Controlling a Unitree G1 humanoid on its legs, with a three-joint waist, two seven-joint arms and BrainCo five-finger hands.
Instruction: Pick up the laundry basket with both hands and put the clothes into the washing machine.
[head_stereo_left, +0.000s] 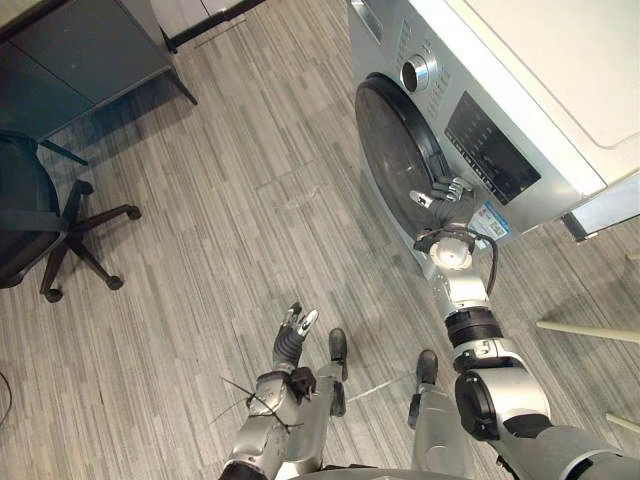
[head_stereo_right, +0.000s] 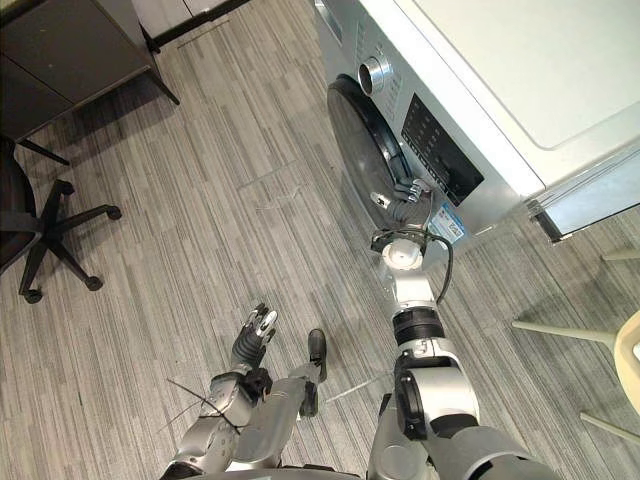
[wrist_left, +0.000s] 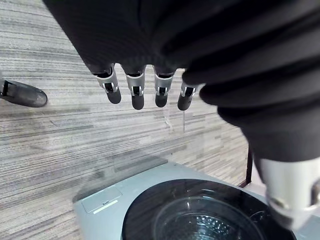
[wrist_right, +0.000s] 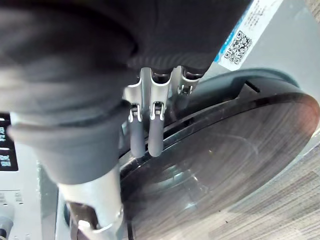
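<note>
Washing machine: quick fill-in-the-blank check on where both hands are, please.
On the washing machine, the right hand touches the rim of the round ____.
The left hand hangs open over the ____.
The office chair stands on the robot's ____ side.
Missing: door; floor; left.

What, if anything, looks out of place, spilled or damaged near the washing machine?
Nothing stands out. The washing machine looks undamaged and its round door is unbroken. The right robot hand touches the door's rim. The left robot hand hangs open above the floor, which shows no spill.
</note>
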